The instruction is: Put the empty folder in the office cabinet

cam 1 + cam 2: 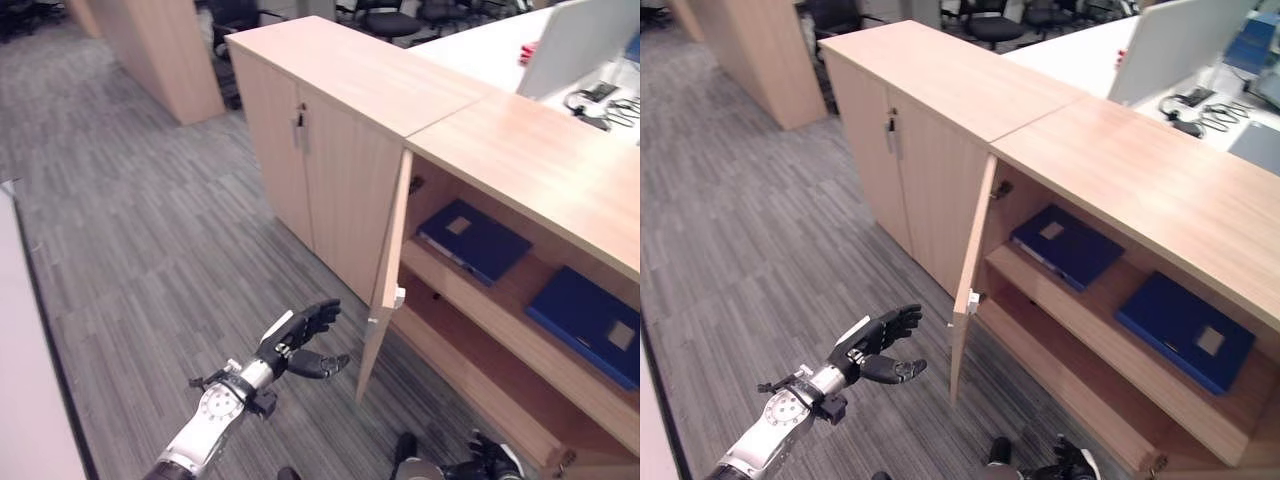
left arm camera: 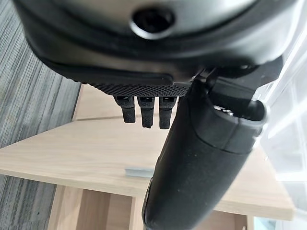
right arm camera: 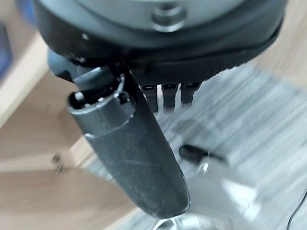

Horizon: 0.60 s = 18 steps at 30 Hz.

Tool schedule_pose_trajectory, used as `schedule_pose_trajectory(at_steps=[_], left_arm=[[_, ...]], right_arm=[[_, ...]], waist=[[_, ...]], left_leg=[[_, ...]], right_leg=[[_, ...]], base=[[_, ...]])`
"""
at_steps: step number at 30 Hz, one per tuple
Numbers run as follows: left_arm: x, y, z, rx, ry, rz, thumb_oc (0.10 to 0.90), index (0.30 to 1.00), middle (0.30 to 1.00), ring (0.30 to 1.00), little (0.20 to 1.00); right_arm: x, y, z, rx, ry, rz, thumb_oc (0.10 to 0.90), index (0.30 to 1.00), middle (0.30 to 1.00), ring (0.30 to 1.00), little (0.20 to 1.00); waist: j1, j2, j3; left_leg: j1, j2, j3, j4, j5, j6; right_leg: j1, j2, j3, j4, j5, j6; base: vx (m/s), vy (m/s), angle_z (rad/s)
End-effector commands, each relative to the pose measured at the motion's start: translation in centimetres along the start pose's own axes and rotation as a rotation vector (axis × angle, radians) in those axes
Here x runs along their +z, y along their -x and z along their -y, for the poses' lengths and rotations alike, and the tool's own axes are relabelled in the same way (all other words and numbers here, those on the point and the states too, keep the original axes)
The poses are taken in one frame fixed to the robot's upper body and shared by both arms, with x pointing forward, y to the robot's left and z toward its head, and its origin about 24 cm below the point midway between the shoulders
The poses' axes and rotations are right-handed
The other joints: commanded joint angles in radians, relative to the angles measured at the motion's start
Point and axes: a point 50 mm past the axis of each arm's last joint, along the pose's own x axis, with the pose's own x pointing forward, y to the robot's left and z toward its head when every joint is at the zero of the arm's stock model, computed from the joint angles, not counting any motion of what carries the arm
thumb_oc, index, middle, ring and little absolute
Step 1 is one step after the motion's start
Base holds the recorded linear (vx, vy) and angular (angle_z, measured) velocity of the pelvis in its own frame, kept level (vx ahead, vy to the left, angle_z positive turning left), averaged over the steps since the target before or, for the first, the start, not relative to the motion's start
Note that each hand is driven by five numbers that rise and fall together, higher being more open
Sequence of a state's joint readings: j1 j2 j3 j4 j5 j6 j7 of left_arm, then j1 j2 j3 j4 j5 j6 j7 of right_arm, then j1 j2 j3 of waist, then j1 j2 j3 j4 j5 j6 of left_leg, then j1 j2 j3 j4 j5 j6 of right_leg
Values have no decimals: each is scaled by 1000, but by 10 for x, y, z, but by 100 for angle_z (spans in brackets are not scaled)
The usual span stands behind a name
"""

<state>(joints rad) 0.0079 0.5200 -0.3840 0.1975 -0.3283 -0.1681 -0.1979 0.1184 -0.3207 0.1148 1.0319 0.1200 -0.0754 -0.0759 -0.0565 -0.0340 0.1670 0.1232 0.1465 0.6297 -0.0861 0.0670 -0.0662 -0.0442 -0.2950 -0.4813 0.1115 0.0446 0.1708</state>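
Right wrist view is showing the right hand [image 3: 144, 143] empty, fingers relaxed. Left hand [image 1: 300, 340] is hovering loosely spread near the cabinet door [image 1: 385, 270]. Two blue folders [image 1: 475, 240] are lying inside, above grey carpet [image 1: 140, 220].

Open carpet [image 1: 150, 260] lies around the left hand [image 1: 300, 340]. Just beyond its fingers, the open cabinet door [image 1: 388, 270] stands edge-on. Past the door, the upper shelf [image 1: 500, 300] is partly occupied by two blue folders [image 1: 475, 240], with bare board between them.
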Motion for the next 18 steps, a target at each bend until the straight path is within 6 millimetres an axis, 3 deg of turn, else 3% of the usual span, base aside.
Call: schedule_pose_trajectory(at_steps=[1,3,8,11,12,14,16,18], left_arm=[[47,-18,-8,57,-8,249,800,900,900,900,900],[38,-22,-3,78,43,225,800,900,900,900,900],[35,-27,8,60,84,218,800,900,900,900,900],[35,-34,16,43,117,218,800,900,900,900,900],[34,-39,20,37,135,211,800,900,900,900,900],[35,-42,21,37,137,211,800,900,900,900,900],[37,-51,23,41,118,206,800,900,900,900,900],[37,-58,21,65,113,197,800,900,900,900,900]], right_arm=[[0,-1,-15,51,74,-2,800,900,900,900,900],[-12,1,-10,30,88,-54,800,900,900,900,900],[-18,1,1,-2,85,-87,800,900,900,900,900],[-29,4,9,-22,95,-128,800,900,900,900,900],[-35,6,13,-28,107,-150,800,900,900,900,900],[-37,7,15,-32,116,-158,800,900,900,900,900],[-44,10,20,-41,139,-185,800,900,900,900,900],[-45,10,24,-46,169,-189,800,900,900,900,900]], waist=[[-21,29,-41],[-39,46,-48],[-74,70,-41],[-105,81,-34],[-125,84,-28],[-129,89,-22],[-146,90,-9],[-152,84,1]], left_leg=[[7,7,-53,26,-32,-34],[24,25,-28,38,-17,-52],[53,54,17,77,-13,-69],[53,100,48,149,-2,-95],[45,147,75,236,30,-123],[38,177,80,295,44,-139],[6,239,74,410,134,-181],[-12,252,19,481,191,-191]], right_leg=[[72,31,39,-65,-3,45],[106,65,76,-127,-7,35],[139,96,122,-156,-25,20],[163,121,146,-163,-53,-1],[183,145,163,-174,-73,-17],[195,161,171,-179,-88,-27],[220,184,199,-187,-118,-49],[230,187,232,-190,-122,-61]], base=[[12,-124,-27],[22,-169,-43],[16,-116,-61],[29,-164,-36],[40,-184,-58],[37,-154,-44],[52,-130,-51],[68,-89,-36]])
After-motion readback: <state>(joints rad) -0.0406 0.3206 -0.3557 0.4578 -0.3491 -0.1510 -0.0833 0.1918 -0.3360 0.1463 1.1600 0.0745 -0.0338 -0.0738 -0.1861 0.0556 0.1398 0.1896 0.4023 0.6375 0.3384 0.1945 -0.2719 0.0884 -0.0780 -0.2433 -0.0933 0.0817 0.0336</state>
